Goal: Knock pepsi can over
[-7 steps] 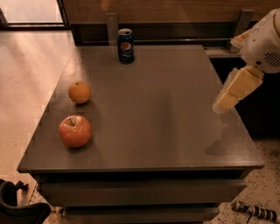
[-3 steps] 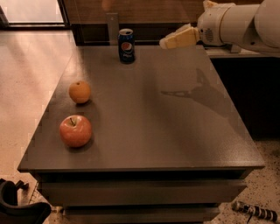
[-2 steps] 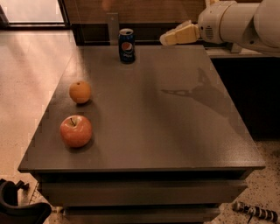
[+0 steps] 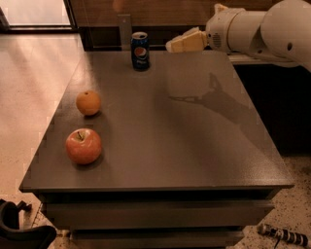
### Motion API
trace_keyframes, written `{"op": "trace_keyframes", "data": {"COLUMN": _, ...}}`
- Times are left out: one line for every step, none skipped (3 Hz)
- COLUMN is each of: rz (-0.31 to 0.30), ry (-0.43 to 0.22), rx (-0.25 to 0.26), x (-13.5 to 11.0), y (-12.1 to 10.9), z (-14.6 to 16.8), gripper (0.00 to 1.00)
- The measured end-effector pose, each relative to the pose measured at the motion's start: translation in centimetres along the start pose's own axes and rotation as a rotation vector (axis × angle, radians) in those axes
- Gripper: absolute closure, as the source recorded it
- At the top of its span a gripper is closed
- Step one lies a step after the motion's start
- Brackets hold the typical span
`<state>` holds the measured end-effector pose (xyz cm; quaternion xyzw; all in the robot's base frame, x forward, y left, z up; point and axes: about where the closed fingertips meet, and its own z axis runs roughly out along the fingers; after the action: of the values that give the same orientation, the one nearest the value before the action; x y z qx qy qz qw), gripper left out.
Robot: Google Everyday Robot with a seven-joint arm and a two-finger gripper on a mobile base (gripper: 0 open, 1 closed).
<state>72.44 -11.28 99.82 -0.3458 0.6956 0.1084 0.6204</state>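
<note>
Pepsi can [image 4: 140, 51] stands upright at the far edge of the table [image 4: 194, 146], long axis vertical; gripper [image 4: 171, 45] hovers near it on the far-right-corner side, level with its top, pointing at it, apparently empty; whether open or closed cannot be told.

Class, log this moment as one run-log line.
pepsi can: upright at far edge of table | pincer: camera-right of can, not touching | step: knock not yet done

A dark grey table [image 4: 160, 146] stands on a pale speckled floor [image 4: 29, 78], sunlit at left (the gripper [image 4: 172, 45] hangs over the table's far edge). A brown wood wall [image 4: 165, 9] runs behind.
</note>
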Motion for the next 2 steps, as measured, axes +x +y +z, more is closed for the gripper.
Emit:
{"op": "trace_keyframes", "data": {"rz": 0.092, "ry": -0.042, "rx": -0.058, "x": 1.8, "y": 2.7, "z": 6.2, "gripper": 0.00}}
{"op": "trace_keyframes", "data": {"rz": 0.149, "ry": -0.089, "rx": -0.085, "x": 2.6, "y": 4.4, "z": 9.5, "gripper": 0.00}}
